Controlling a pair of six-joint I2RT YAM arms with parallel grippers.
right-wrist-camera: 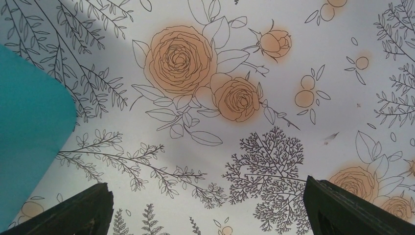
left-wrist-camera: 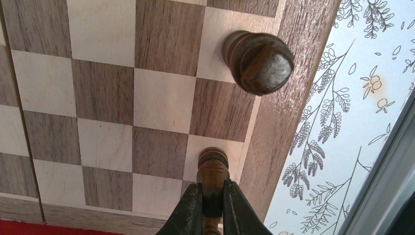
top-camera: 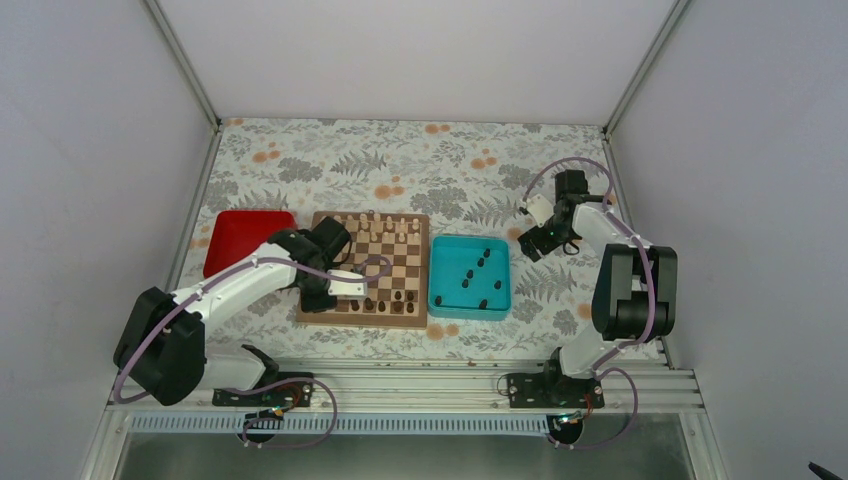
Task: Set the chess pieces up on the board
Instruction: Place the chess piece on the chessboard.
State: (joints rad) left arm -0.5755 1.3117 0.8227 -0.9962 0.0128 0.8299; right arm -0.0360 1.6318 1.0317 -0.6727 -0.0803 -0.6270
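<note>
White walls (top-camera: pixel 420 50) enclose your floral tablecloth (top-camera: pixel 400 160). The teal tray (top-camera: pixel 436 270), right of the board (top-camera: pixel 400 268), holds chess pieces (top-camera: pixel 467 272). Your left gripper (left-wrist-camera: pixel 214 205) pinches one piece (left-wrist-camera: pixel 212 171) at the board's edge; your right gripper (right-wrist-camera: pixel 208 208) gapes.

**A:** From above, the left arm (top-camera: pixel 240 285) blankets the board's (top-camera: pixel 405 318) near-left corner, and the squares beneath are hidden.
**B:** On the left wrist, the dark piece (left-wrist-camera: pixel 213 169) vanishes between the left gripper's (left-wrist-camera: pixel 213 191) fingers (left-wrist-camera: pixel 188 215), cut off at the bottom edge.
**A:** Its neighbour (left-wrist-camera: pixel 258 62) is blurred!
**B:** Right wrist: the teal tray (right-wrist-camera: pixel 29 127) is clipped by the left edge. Overhead, the chess pieces (top-camera: pixel 468 273) inside are too small to name.
</note>
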